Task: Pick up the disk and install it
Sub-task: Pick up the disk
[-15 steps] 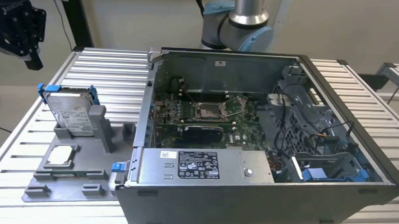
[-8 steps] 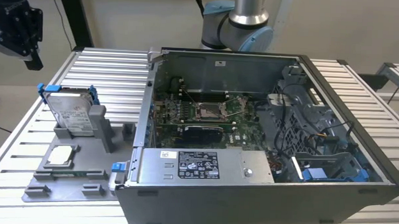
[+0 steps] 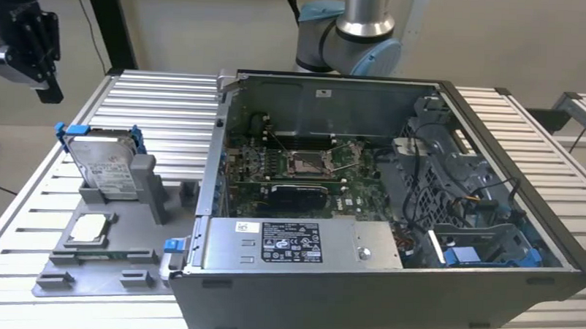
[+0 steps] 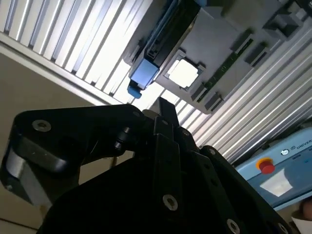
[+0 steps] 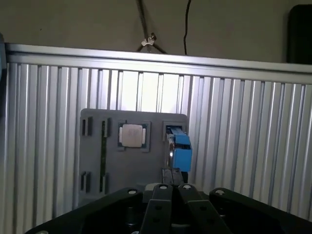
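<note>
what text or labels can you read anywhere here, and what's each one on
None is clear enough to quote:
white label on the disk: too small
black label on the grey box: too small
white sticker on that box: too small
sticker on the case wall: too small
chip top, first wrist view: blurred
print on the pendant, second wrist view: cut off at the edge

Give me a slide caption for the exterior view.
Disk stands in grey holder beside the open computer case; tool hovers above.
</note>
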### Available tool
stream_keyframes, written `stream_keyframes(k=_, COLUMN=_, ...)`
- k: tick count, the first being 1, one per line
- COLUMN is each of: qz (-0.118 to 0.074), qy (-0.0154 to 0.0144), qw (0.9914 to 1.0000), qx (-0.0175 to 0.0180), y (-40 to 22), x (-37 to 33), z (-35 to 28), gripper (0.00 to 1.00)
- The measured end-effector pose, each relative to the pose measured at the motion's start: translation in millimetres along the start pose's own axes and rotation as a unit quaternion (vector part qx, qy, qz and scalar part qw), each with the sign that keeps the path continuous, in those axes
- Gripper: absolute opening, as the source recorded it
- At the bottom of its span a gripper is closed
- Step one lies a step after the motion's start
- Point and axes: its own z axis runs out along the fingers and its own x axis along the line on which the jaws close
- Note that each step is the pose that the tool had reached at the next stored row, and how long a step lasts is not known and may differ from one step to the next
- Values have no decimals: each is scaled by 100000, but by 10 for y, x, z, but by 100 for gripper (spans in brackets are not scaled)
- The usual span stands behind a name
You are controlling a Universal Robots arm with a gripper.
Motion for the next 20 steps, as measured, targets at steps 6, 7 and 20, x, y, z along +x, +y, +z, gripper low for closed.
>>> stream_keyframes(k=6, qz=-1035, qy=-45, qw=99995, qx=9, y=-1, x=0, z=0, gripper=0)
stream_keyframes(k=7, qz=-1043, qy=-229, qw=99994, qx=51, y=-1, x=1, z=0, gripper=0)
stream_keyframes(k=20, qz=1538, qy=-936, qw=99984, qx=222, y=-1, x=1, z=6, gripper=0)
